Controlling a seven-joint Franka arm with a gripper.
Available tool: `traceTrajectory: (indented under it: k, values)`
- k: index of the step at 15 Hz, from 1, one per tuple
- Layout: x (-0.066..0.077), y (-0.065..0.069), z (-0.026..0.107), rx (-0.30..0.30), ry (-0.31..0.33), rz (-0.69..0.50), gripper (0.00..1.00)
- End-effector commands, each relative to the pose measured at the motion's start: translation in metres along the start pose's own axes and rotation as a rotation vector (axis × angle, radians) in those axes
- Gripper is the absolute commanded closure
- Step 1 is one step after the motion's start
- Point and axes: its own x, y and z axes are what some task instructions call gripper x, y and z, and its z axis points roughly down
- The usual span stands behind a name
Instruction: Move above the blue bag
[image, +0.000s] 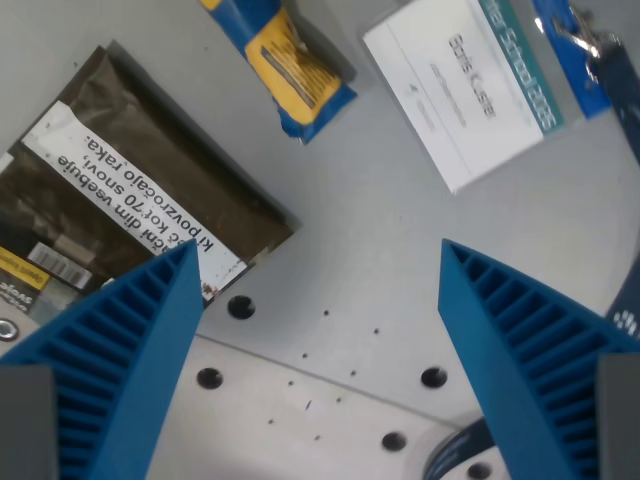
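My fingers (318, 265) are spread wide, nothing between them. Left ribbed blue finger (120, 350) sits at the wrist view's lower left, the right one (520, 350) at lower right. Mostly grey surface (360, 230) with holes shows in the gap.

Landmark: blue bag (290, 60). It's at the top edge of the wrist view, left of centre, partly cut off by the frame. Blue wrapper with a yellow-orange panel, lying tilted. It's well apart from both fingertips, up-frame of the gap and closer to the left finger's side than the right.

Relative to the blue bag:
- Dark brown pouch (130, 170) with a white warning label lies just down-left of it, near but not touching. The pouch's lower corner goes behind my left finger.
- White name card (465, 85) lies to its right, angled, with a clear strip of surface between them. Blue lanyard (600, 50) with a metal clip runs off the card's far side at the frame's top right corner.
- Mounting holes (240, 306) in the surface sit well below it, between my fingers and down toward the bottom edge.
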Motion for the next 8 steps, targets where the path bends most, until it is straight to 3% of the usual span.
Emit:
traceTrajectory:
  k: [1,8]
  values:
    - [0.012,-0.006,0.012,0.033,0.022,-0.284,0.0]
    - [0.034,-0.015,0.043,0.044,0.016,-0.514,0.0]
